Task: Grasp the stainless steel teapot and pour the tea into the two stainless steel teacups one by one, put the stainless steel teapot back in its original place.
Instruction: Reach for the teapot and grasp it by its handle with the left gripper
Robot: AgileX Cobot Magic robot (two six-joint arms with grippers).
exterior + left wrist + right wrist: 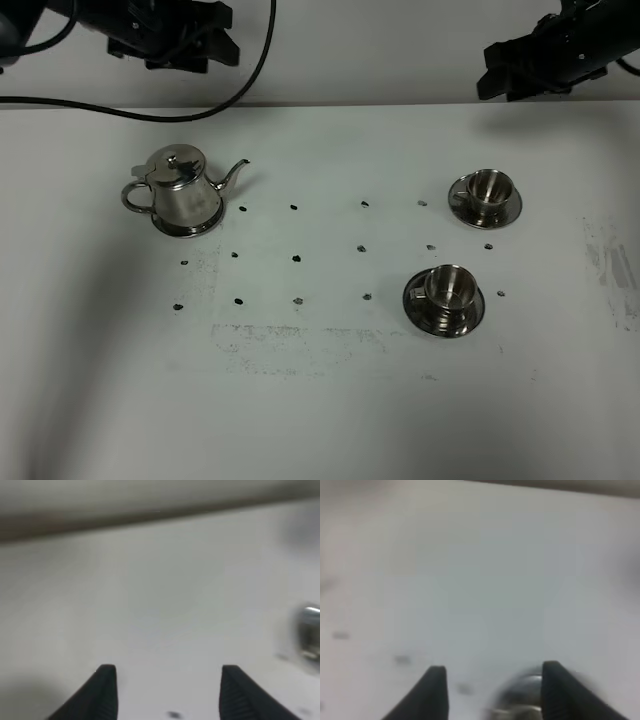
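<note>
Teapot (178,192): upright, far left, spout pointing right.
Teacups: far teacup (486,195) and near teacup (446,297), on saucers, right.
My left gripper (162,692): fingers apart, empty.
My right gripper (492,692): fingers apart, empty.
Progress: seemingly nothing done; grasp, both pours, return remain.

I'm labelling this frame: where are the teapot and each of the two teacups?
stainless steel teapot (188,196), exterior high view, on its belly.
far teacup (490,186), exterior high view, inside its bowl.
near teacup (449,285), exterior high view, inside its bowl.
</note>
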